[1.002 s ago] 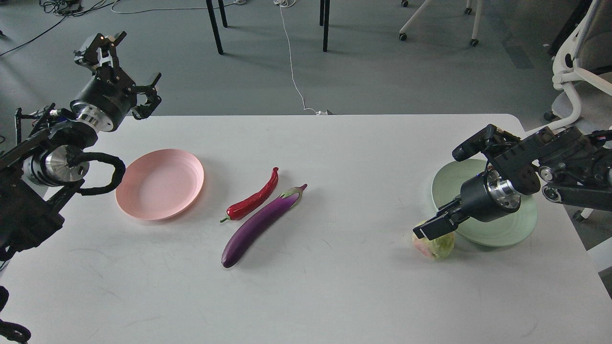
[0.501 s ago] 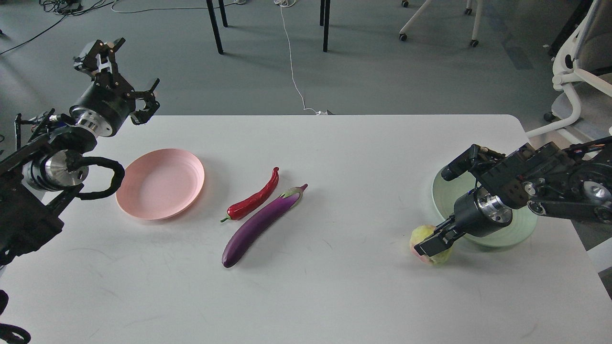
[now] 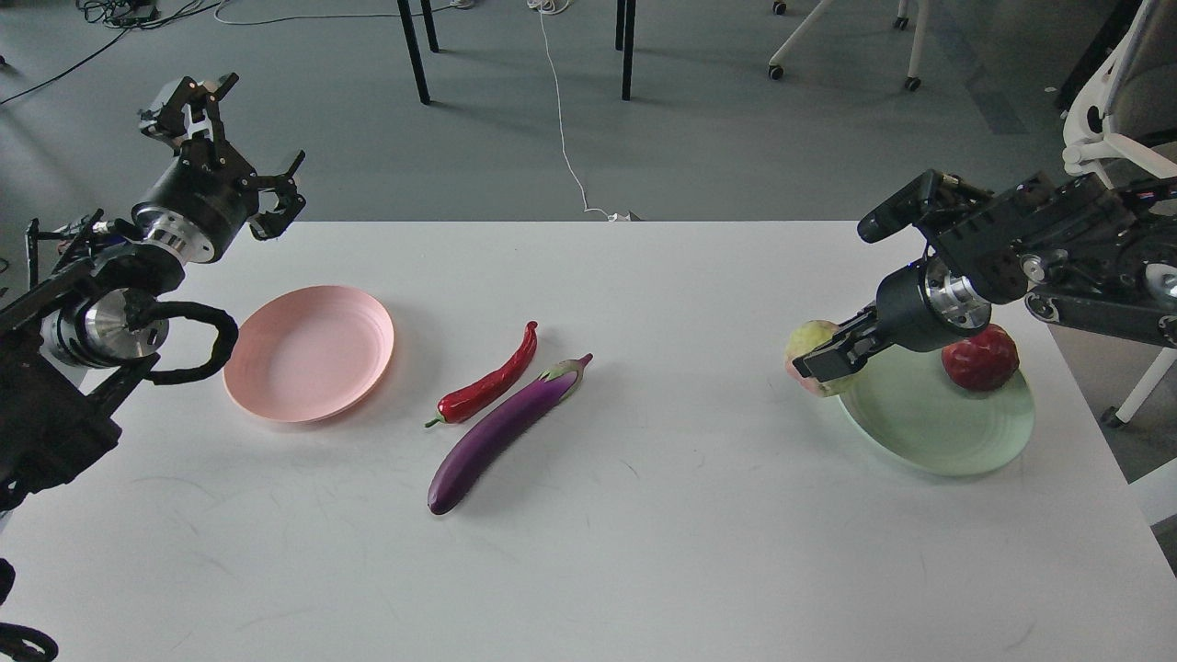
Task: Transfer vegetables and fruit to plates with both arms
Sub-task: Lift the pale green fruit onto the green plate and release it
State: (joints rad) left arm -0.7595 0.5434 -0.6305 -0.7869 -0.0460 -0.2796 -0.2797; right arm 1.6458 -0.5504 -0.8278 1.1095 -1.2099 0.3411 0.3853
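The purple eggplant (image 3: 501, 432) and the red chili pepper (image 3: 487, 379) lie side by side at the table's middle. The pale pink plate (image 3: 309, 353) sits at the left with nothing on it. The mint green plate (image 3: 933, 421) sits at the right with the dark red pomegranate (image 3: 980, 357) on its far edge. My right gripper (image 3: 825, 363) is shut on the yellow-green fruit (image 3: 809, 345) and holds it lifted, just left of the green plate. My left gripper (image 3: 234, 133) is open and empty, raised beyond the table's far left corner.
The white table (image 3: 644, 552) ends at rounded far corners. Chair and table legs (image 3: 625, 51) and a white cable (image 3: 561, 119) are on the floor behind. A white office chair (image 3: 1103, 129) stands off the table's right side.
My right gripper has closed on the yellow-green fruit and lifted it up and back beside the green plate. The arm's move uncovers the pomegranate on the plate. The left arm barely moved.
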